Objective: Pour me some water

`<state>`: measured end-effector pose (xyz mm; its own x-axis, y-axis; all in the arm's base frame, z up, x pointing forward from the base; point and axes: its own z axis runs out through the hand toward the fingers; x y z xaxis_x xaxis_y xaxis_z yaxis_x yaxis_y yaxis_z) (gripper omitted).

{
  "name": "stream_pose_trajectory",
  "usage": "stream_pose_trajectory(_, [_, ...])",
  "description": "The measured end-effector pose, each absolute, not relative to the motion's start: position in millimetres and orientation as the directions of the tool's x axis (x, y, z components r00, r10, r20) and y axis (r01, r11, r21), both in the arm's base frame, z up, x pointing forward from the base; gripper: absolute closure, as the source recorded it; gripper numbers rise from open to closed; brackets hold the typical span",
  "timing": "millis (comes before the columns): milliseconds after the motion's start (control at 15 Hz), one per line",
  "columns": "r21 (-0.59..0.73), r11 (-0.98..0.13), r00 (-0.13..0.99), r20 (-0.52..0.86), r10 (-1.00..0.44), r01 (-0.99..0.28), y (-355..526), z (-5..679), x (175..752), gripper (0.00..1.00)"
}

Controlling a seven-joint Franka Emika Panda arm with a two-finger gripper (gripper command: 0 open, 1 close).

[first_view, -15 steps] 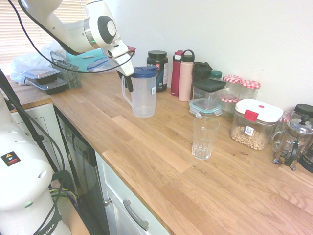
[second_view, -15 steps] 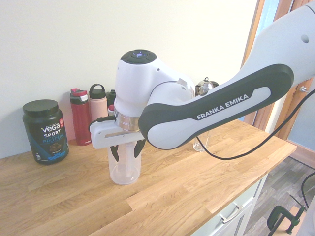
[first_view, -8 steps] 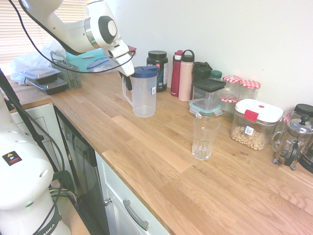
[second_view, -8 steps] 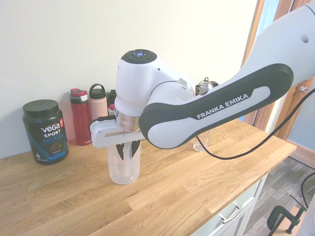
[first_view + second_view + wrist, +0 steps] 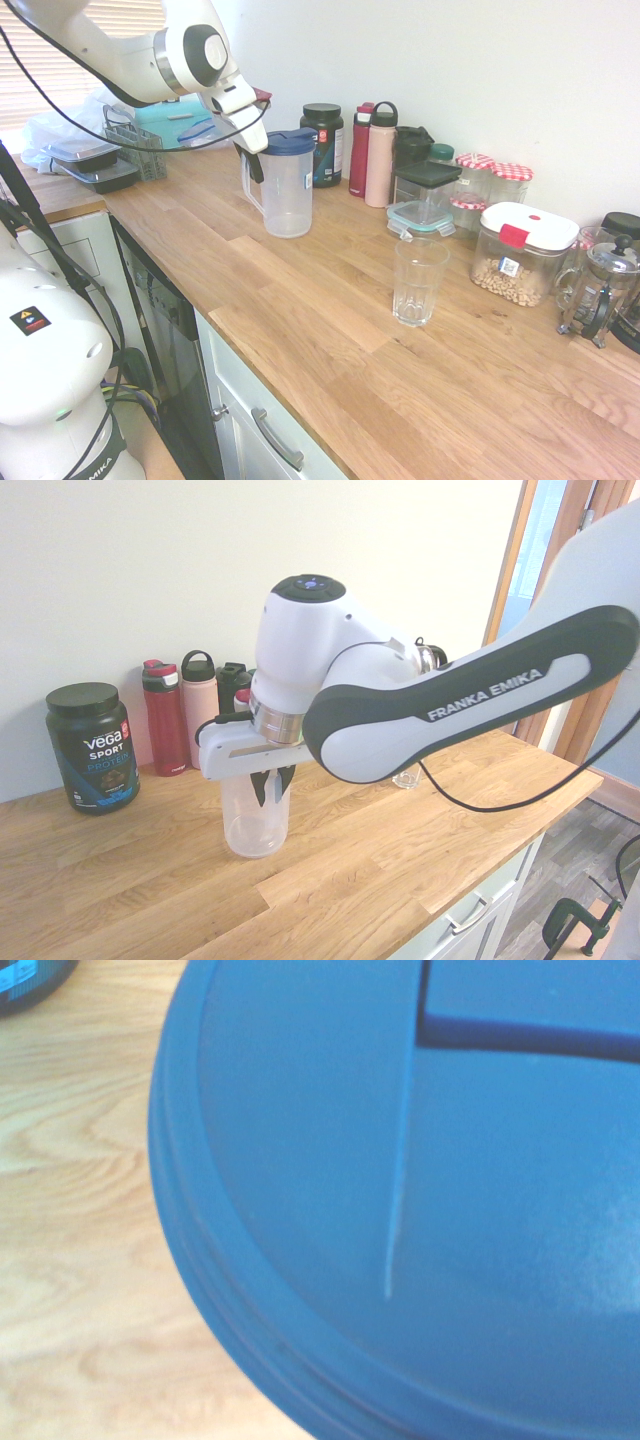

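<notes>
Gripper (image 5: 256,165) is clamped on the handle of the pitcher (image 5: 286,190), fingers pinched hard together around it. From the first exterior view the handle sits on the side of the pitcher facing the arm, and the dark fingers come down onto it from above at a steep angle. Second exterior view shows the same thing from the other side: dark fingers (image 5: 268,785) closed against the clear wall just under the lid.

Pitcher is on the wooden counter (image 5: 330,330), near the wall, just in front of the black protein tub (image 5: 322,142) and beside the red bottle (image 5: 361,148) and pink bottle (image 5: 380,155). Can't tell whether its base is touching the wood or just off it. Blue lid (image 5: 420,1190) is on; it fills the wrist view. Body looks clear, and I can't make out a water level from any view.

Target glass (image 5: 418,280) stands upright, looks empty, well apart from the pitcher, further along the counter, just in front of the teal-lidded container (image 5: 421,219).

Step in hand, as I read it: grasp done, lift and carry starting. Nothing poured yet.

Next move needs:
- lift straight up enough to clear the counter, keep it level
- carry across to the glass, spout side leading
- roll the wrist slowly over the rim. The glass is narrow and the lid's pour opening has to face it
- watch for the handle slipping in the pinch once the pitcher tilts
</notes>
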<state>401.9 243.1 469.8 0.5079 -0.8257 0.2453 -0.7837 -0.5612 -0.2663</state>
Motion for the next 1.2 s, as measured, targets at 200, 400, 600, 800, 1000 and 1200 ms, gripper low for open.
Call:
stream_pose_trajectory(200, [-0.195,-0.701,0.661,0.237,-0.712,-0.686,214,493,361,1.00])
stream_pose_trajectory(400, [-0.098,-0.823,0.790,0.234,-0.566,-0.560,163,512,321,1.00])
stream_pose_trajectory(600, [-0.032,-0.894,0.855,0.276,-0.438,-0.448,111,519,287,1.00])
stream_pose_trajectory(800, [-0.075,-0.923,0.889,0.249,-0.384,-0.378,57,522,262,1.00])
stream_pose_trajectory(1000, [-0.092,-0.948,0.923,0.220,-0.316,-0.303,6,531,237,1.00])
stream_pose_trajectory(1200, [-0.064,-0.975,0.957,0.189,-0.220,-0.211,-45,529,221,1.00])
